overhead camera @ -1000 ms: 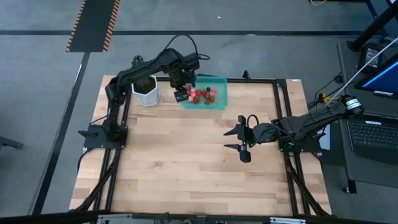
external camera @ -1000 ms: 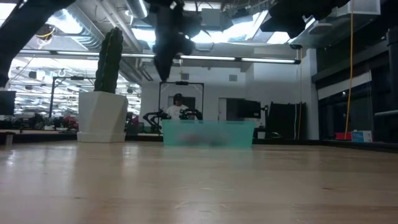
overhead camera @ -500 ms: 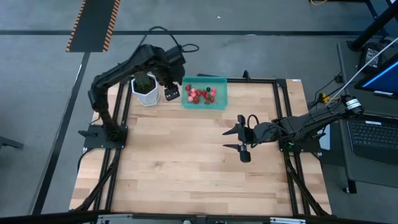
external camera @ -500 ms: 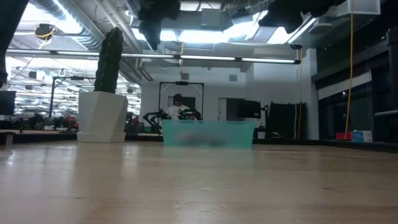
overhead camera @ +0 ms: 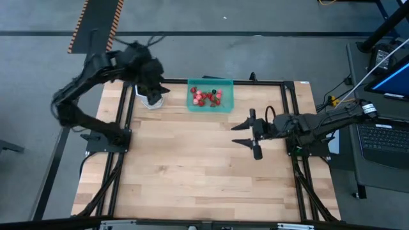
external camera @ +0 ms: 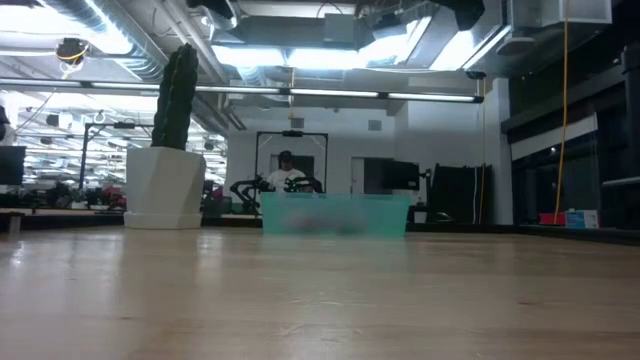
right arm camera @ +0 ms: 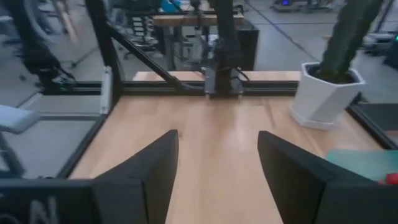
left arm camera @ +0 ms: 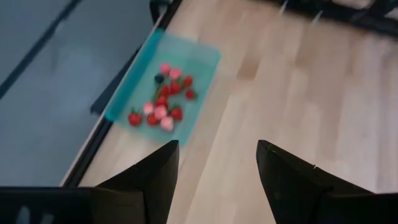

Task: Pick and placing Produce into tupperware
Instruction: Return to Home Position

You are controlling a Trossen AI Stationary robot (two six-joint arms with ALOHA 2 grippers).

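The teal tupperware [overhead camera: 209, 96] sits at the table's far edge with several red and pink berries [overhead camera: 206, 97] lying in it. The left wrist view shows it from above [left arm camera: 140, 81], with the berries [left arm camera: 163, 106] and one dark berry [left arm camera: 158, 78] on its floor. My left gripper [overhead camera: 156, 89] is open and raised over the white plant pot, left of the tupperware. My right gripper [overhead camera: 238, 133] is open above the bare table, on the near right of the tupperware. In the low view the tupperware [external camera: 335, 215] rests flat on the tabletop.
A white hexagonal pot [external camera: 165, 188] with a tall green cactus [external camera: 178, 85] stands just left of the tupperware; my left arm partly covers it in the high view. Bare wooden tabletop [overhead camera: 192, 166] spreads over the middle and near side. A black frame [overhead camera: 287, 115] borders the table.
My left gripper has drawn back from above the tupperware toward the table's left and upward, and now hangs over the plant pot. My right gripper has shifted slightly toward the far edge and turned a little. The berries and the tupperware have stayed in place.
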